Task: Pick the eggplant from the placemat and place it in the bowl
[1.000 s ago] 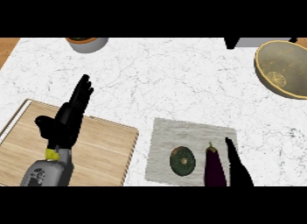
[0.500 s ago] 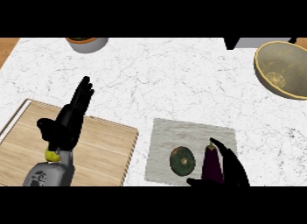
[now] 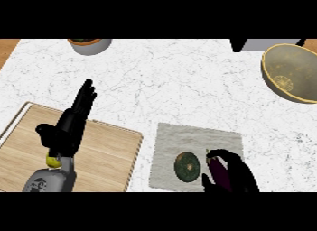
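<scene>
The dark purple eggplant (image 3: 216,168) lies on the grey placemat (image 3: 197,140) near the view's lower edge. My right hand (image 3: 237,173) comes in from below and curls over it, fingers on its right side and the thumb on its left, hiding much of it. The yellow-rimmed bowl (image 3: 295,72) stands at the counter's far right, well above the placemat. Over the wooden cutting board (image 3: 107,153) at the left, my left hand (image 3: 68,128) rests open with its fingers pointing up.
A round dark green item (image 3: 186,165) lies on the placemat just left of the eggplant. A small grey pot (image 3: 89,44) stands at the top left and a dark object (image 3: 241,44) at the top right. Wood shows past the counter's corners.
My right hand has shifted left onto the eggplant and its fingers have curled round it. The left hand has stayed still.
</scene>
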`<state>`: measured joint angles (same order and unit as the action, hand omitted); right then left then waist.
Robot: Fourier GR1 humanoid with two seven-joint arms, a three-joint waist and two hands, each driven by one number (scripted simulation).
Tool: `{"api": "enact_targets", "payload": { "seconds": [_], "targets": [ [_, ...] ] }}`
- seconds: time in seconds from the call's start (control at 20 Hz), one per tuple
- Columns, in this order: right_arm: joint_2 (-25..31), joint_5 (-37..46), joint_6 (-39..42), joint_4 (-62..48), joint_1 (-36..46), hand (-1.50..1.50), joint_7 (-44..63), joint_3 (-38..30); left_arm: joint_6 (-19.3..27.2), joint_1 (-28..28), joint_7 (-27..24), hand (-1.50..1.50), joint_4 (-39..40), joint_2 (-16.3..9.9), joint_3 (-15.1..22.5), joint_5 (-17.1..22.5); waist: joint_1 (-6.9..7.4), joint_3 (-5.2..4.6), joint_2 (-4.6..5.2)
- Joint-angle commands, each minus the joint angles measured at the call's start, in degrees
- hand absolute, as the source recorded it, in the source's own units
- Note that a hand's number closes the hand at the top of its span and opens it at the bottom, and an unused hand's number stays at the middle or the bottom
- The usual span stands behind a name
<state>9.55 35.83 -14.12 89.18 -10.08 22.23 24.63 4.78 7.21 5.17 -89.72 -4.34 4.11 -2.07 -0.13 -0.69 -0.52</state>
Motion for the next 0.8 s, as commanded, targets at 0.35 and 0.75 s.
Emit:
{"api": "enact_targets", "payload": {
  "seconds": [0.35,0.75],
  "targets": [
    [16.1,-27.5,25.3,-2.8,8.9,1.5,-35.8,-12.5,-0.9,0.2,0.2,0.0,-0.9,-0.6,0.0,0.1,0.83,0.85,0.69],
    [18.8,-33.6,27.5,6.2,10.6,1.5,-45.4,-22.3,1.4,-0.8,-3.1,0.0,2.4,1.8,0.8,-2.0,-0.3,0.69,0.44]
  ]
}}
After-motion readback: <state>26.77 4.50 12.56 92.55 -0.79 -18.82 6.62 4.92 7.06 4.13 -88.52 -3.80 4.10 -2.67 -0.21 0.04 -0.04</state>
